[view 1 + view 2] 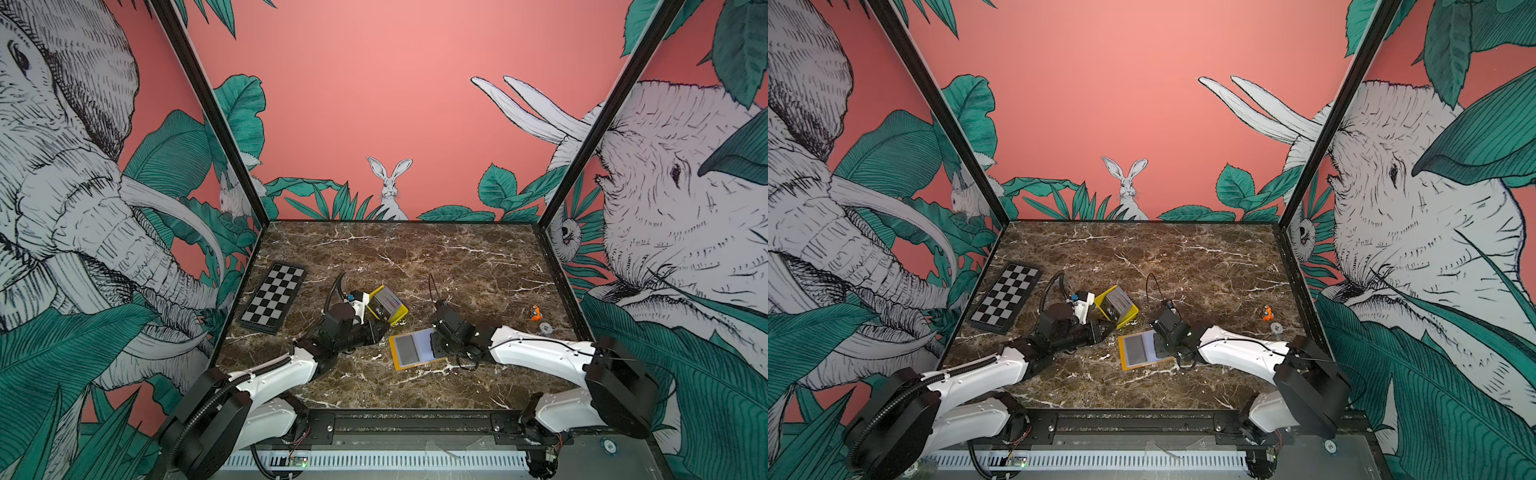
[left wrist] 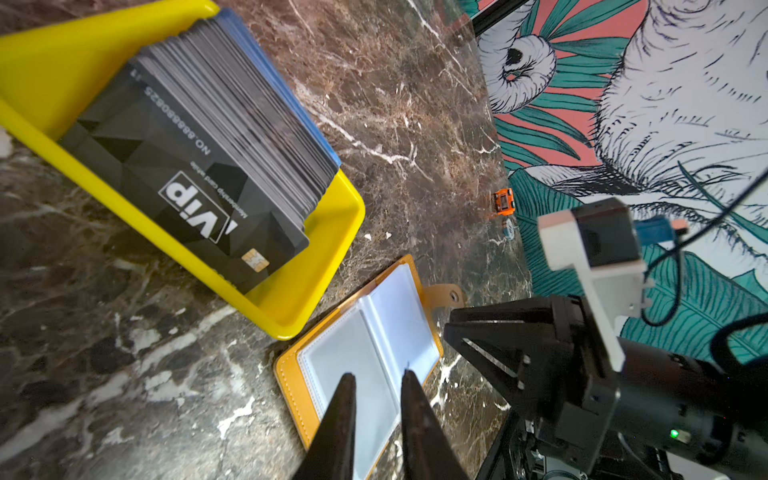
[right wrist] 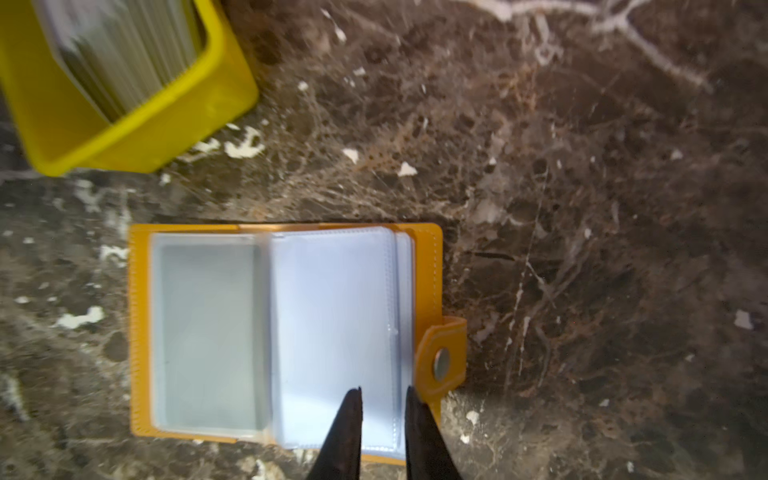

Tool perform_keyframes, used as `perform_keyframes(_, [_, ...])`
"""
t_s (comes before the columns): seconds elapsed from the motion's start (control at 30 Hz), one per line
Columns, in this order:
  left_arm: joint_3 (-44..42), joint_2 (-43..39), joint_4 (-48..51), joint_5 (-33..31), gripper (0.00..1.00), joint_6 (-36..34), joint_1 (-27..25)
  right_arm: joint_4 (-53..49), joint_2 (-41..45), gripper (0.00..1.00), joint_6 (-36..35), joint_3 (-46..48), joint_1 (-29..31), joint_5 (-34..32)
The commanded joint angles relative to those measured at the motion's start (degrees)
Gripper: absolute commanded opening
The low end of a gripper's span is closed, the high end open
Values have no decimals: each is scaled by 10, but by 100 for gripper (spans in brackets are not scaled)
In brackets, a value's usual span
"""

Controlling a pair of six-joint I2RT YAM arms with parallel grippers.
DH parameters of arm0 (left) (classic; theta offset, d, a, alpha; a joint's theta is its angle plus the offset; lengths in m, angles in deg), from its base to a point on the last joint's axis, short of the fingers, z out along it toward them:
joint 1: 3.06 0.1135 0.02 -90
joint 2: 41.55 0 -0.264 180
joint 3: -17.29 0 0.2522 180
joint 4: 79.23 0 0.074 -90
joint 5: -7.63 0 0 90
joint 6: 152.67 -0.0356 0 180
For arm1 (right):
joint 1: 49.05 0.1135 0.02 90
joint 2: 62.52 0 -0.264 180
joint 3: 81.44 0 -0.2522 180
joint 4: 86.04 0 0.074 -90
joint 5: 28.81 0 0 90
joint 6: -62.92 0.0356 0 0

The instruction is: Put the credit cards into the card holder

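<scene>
The card holder lies open on the marble, orange-yellow with clear sleeves; one page looks grey, the other white. The credit cards, black with "VIP" lettering, stand stacked in a yellow tray just behind it. My left gripper hovers at the holder's near-tray corner, its jaws a narrow gap apart and empty. My right gripper sits over the white sleeve page by the snap tab, jaws slightly apart with nothing visibly between them.
A black-and-white checkerboard plate lies at the left by the wall. A small orange object and a round grey piece sit at the right edge. Printed walls close in three sides.
</scene>
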Motion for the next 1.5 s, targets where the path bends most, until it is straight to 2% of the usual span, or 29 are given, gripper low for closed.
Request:
perform_keyframes(0.0, [21, -16, 33, -15, 22, -33, 4, -4, 27, 20, -36, -27, -1, -12])
perform_keyframes(0.2, [72, -16, 110, -4, 22, -83, 19, -5, 24, 29, -82, -81, -1, -27])
perform_keyframes(0.4, [74, -26, 129, -3, 22, -81, 34, -1, 1, 39, -117, -128, -3, -22])
perform_keyframes(0.6, [50, -48, 115, -22, 24, -101, 34, 23, -50, 49, -154, -161, -7, 22])
perform_keyframes(0.8, [48, -35, 67, -28, 25, -64, 35, 37, -76, 56, -162, -182, -19, 73])
perform_keyframes(1.07, [60, -19, 70, -42, 25, -68, 35, 25, -92, 76, -183, -202, -36, 105])
perform_keyframes(1.2, [52, -9, 55, -51, 25, -76, 36, 36, -98, 80, -192, -195, -40, 101])
perform_keyframes(1.37, [85, 21, 90, -27, 25, -104, 41, 52, -110, 84, -182, -197, -42, 86])
perform_keyframes(1.47, [84, 33, 70, -2, 25, -97, 58, 69, -121, 85, -172, -199, -45, 78])
